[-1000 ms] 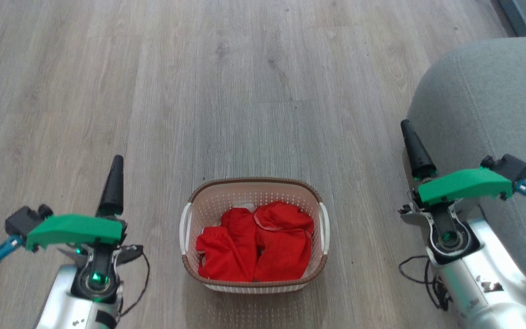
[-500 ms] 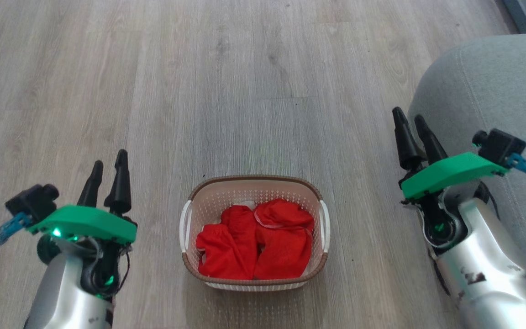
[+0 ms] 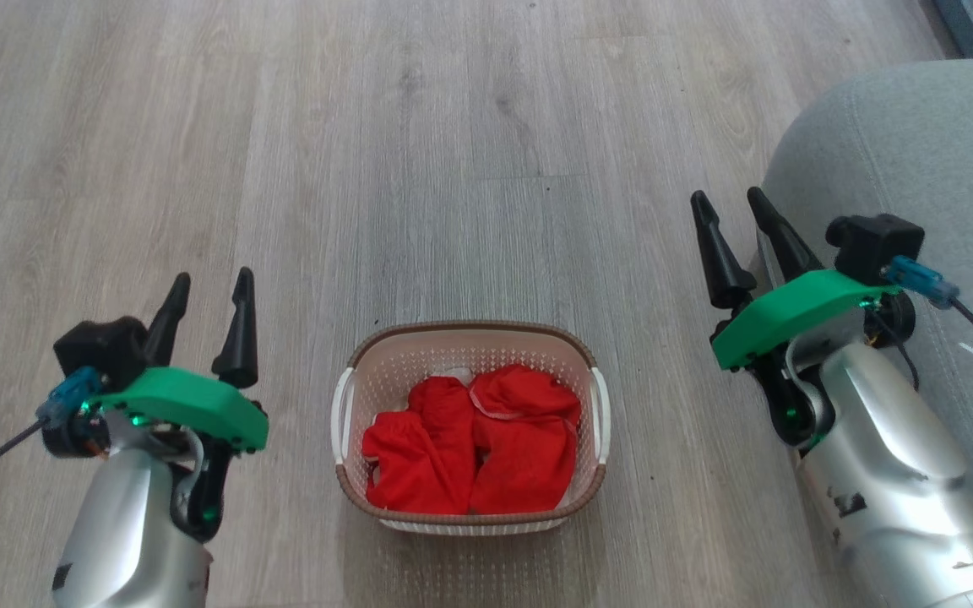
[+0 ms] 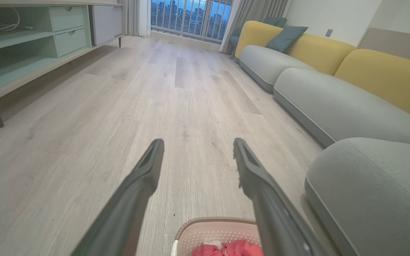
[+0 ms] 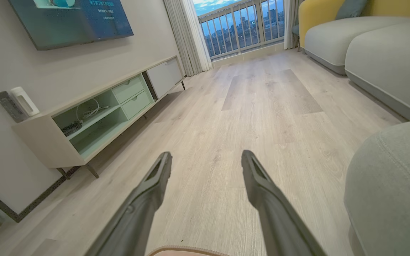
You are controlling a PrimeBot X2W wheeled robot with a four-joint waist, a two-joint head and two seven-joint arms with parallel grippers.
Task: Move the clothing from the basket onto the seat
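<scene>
Head view shows the basket [image 3: 470, 326] standing on the floor [image 3: 453, 127] between the two arms. The clothing [image 3: 474, 452] is all inside it: red pieces bunched together, with a scrap of white cloth at the far rim. The seat [image 3: 917, 143] rises along the floor's right side, near the basket but apart from it, and carries no garment.

The left gripper [image 3: 212, 280] hangs to the left of the basket, fingers spread apart and empty. The right gripper [image 3: 725, 198] hangs to the right, just beside the seat's rounded corner, also spread and empty. Neither touches the basket.

Assessment: the task stands at its opening step, with no garment lifted. The next move calls for one arm to swing in over the basket, come down and pinch a top fold without catching the rim or a handle. The right arm, nearer the seat, looks better placed. The pieces overlap, so one pull may drag a second.

The floor is pale wood-look plank, level and matt. The left wrist view shows a low cabinet [image 4: 30, 53] along one wall, a sofa [image 4: 333, 103] with yellow backs opposite, and a balcony railing [image 4: 187, 16] at the far end. The right wrist view adds a television [image 5: 69, 17] on the wall above the cabinet.
</scene>
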